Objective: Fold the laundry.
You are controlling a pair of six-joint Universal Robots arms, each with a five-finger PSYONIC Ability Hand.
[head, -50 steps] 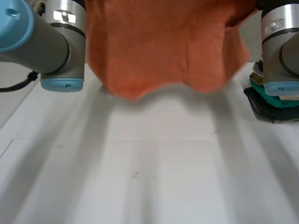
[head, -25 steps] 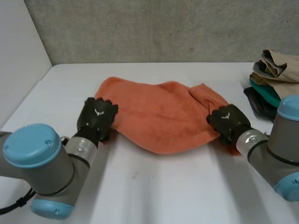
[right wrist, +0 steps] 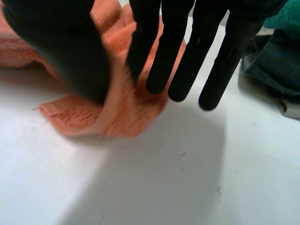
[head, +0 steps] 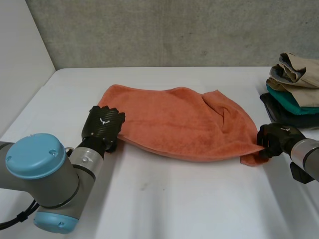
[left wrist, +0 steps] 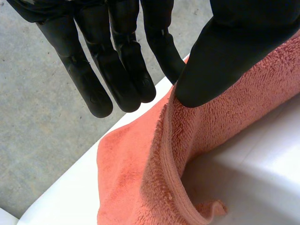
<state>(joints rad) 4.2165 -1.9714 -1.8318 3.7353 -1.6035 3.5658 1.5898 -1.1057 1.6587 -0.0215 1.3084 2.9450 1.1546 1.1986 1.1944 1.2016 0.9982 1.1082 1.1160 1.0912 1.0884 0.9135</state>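
The orange towel (head: 184,122) is lying in the middle of the surface (head: 164,199), its long axis running parallel to the far edge, the left hand (head: 103,125) pinching its left end and the right hand (head: 277,139) its right corner, each wrist view showing cloth clamped between thumb and straight fingers (left wrist: 126,70).

Grey arms (head: 82,162) — light-blue caps (head: 35,155); black left hand (head: 103,124) (white mark), right hand (head: 275,139).
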